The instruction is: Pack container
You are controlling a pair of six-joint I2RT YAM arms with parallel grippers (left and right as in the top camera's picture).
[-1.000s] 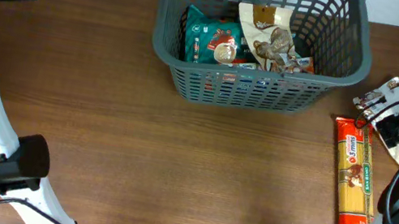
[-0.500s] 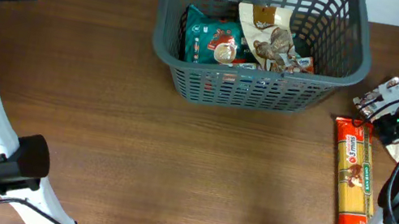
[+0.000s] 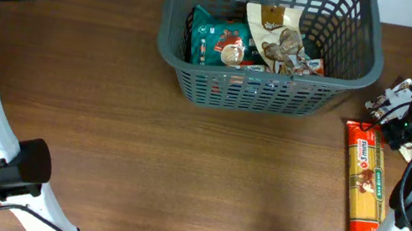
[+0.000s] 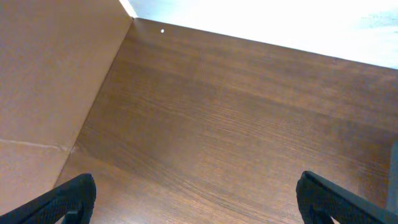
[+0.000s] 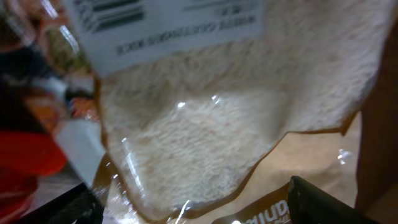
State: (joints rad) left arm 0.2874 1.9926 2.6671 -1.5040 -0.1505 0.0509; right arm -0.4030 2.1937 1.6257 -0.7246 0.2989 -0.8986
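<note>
1. Pasta packet (image 3: 364, 184): nearest me, on the bench (image 3: 179, 170), long axis near-to-far.
2. Right hand (image 5: 199, 202): fingers spread, gripping nothing, close over a rice bag (image 5: 217, 130). I cannot tell if they touch.
3. Container (image 3: 202, 89): far centre, long axis left-to-right. It holds a teal packet (image 3: 217, 43) and a pale packet (image 3: 279, 39). It lies left of my right hand and a little farther off.
4. Left hand (image 4: 199, 198): spread wide, empty, far left, well apart from everything. I judge the right arm the nearer one.
</note>
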